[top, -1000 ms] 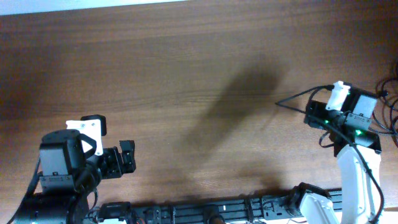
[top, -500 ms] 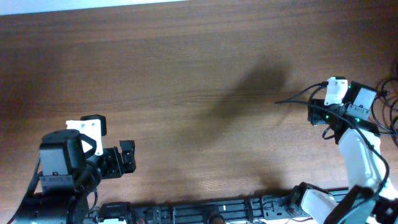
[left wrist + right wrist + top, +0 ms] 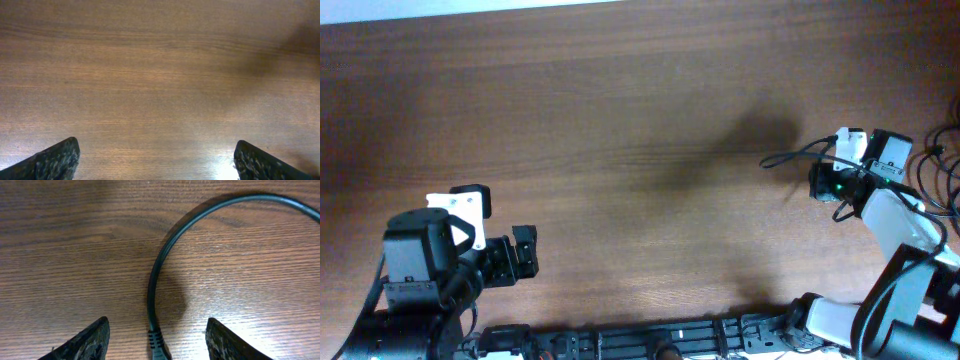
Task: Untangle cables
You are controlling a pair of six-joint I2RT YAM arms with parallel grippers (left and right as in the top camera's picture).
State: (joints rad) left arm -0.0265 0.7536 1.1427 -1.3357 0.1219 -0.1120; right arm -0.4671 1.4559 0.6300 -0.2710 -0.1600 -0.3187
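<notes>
The right end effector (image 3: 157,341) is hovering released, jaws apart, with a black cable (image 3: 151,280) curving between them on the wooden counter (image 3: 60,240); the left end effector (image 3: 157,161) is gaping wide above the counter

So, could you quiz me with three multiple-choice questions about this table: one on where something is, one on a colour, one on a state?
1. Where does the cable end lie?
A) between the right gripper's fingers
B) inside a box
C) hanging in the air

2. What colour is that cable?
A) white
B) black
C) red

3. How is the left gripper?
A) shut on a cord
B) shut, empty
C) open, empty

Answers:
1 A, the right wrist view shows its end between the fingers.
2 B, it is dark against the brown table.
3 C, its fingers stand wide apart over bare wood.
</notes>
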